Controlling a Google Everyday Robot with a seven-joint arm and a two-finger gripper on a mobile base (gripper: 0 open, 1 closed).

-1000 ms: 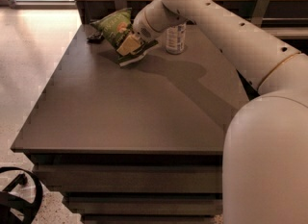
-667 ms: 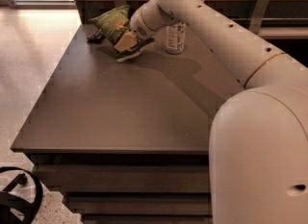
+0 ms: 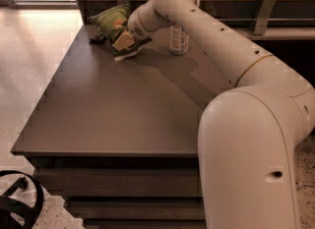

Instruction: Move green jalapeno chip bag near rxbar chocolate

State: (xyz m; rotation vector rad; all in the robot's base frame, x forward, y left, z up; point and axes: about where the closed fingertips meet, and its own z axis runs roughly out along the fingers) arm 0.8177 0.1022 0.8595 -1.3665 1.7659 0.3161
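Note:
The green jalapeno chip bag (image 3: pixel 114 20) is crinkly green with white lettering and lies at the far left corner of the dark table (image 3: pixel 118 110). The rxbar chocolate (image 3: pixel 96 38) is a small dark bar at the bag's left edge, touching or nearly touching it. My gripper (image 3: pixel 129 45) is at the end of the white arm, at the bag's lower right edge, down against its white bottom edge.
A clear plastic bottle (image 3: pixel 178 40) stands to the right of the gripper near the table's back edge. A wooden wall with metal brackets (image 3: pixel 266 4) runs behind the table. My own base (image 3: pixel 256 164) fills the right foreground. A black wheel (image 3: pixel 19 206) shows bottom left.
The arm has reached a little farther toward the table's far left corner. The chip bag has shifted a little the same way; the bar looks unmoved.

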